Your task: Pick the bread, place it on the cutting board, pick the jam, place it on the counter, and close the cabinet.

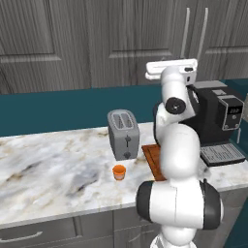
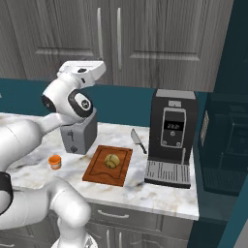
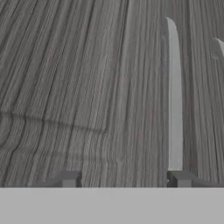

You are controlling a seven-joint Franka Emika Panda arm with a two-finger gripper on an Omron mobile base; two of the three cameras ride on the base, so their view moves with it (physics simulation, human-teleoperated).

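Note:
The bread (image 2: 112, 161) lies on the cutting board (image 2: 97, 172), which shows as a reddish edge (image 1: 153, 160) beside my arm in the left base view. The orange jam (image 1: 119, 172) (image 2: 54, 162) stands on the marbled counter (image 1: 48, 164) in front of the toaster. My hand is raised up against the dark grey cabinet (image 1: 97, 38) (image 3: 87, 87), whose doors look shut. My gripper (image 3: 124, 178) is open, its two tips spread with nothing between them. A silver bar handle (image 3: 174, 96) runs just above the right tip.
A grey toaster (image 1: 123, 134) (image 2: 80, 133) stands behind the jam. A black coffee machine (image 1: 220, 121) (image 2: 172, 135) takes up the counter's right end, and a knife (image 2: 138, 141) lies between it and the board. The counter stretches bare to the left.

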